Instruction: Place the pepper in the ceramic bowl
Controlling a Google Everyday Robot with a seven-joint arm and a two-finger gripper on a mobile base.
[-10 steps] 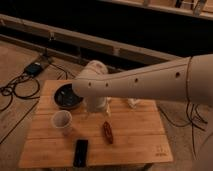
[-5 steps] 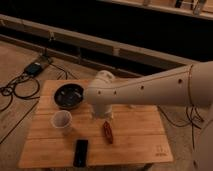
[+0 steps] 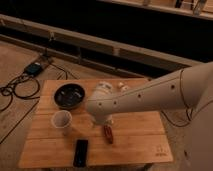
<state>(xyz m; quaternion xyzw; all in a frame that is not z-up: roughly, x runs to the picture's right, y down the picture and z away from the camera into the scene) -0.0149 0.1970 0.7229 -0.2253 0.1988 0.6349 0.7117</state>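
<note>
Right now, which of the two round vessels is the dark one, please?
The ceramic bowl, wide and shallow; the cup is pale. The pincer hangs just above the pepper.

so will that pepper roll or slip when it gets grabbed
Probably light: the pepper is small beside the cup. Tapered and rounded, lying flat on the wooden table, it may pivot or roll if nudged. The hand hangs right over its upper end, so a sideways touch seems possible.
</note>
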